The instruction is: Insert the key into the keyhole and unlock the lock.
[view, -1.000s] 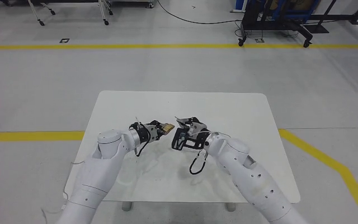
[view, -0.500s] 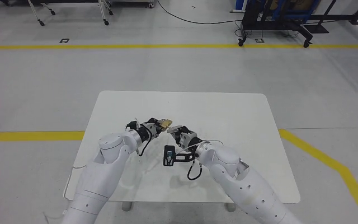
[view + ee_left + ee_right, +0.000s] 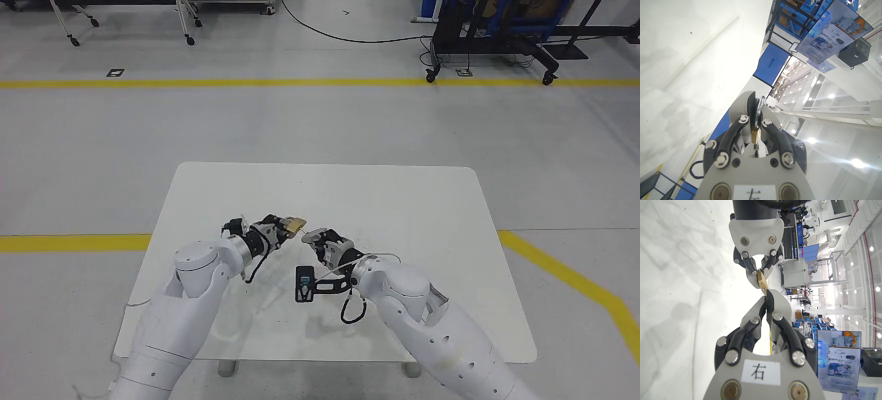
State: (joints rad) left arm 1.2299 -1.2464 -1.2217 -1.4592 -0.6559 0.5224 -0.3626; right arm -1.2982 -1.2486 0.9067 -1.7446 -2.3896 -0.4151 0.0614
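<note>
My left gripper (image 3: pixel 291 226) holds a small brass padlock (image 3: pixel 296 224) above the middle of the white table (image 3: pixel 420 200). In the left wrist view that gripper (image 3: pixel 757 103) is shut on the padlock (image 3: pixel 755 134), gripping around its silver shackle (image 3: pixel 762 103). My right gripper (image 3: pixel 767 297) faces it, shut on the key, which is almost hidden between the black pads. Its tip meets the keyhole end of the padlock (image 3: pixel 762 281). The left gripper (image 3: pixel 759 273) shows straight ahead in the right wrist view. From above, the right gripper (image 3: pixel 312 238) sits just right of the lock.
Both arms meet over the table's centre, and bare tabletop lies all around them. A yellow floor line (image 3: pixel 300 82) and wheeled stands (image 3: pixel 490 45) are far behind the table.
The right wrist has rolled over and its gripper has closed in on the padlock's keyhole end. The left gripper with the padlock has shifted slightly. Little differs over the last half second.
</note>
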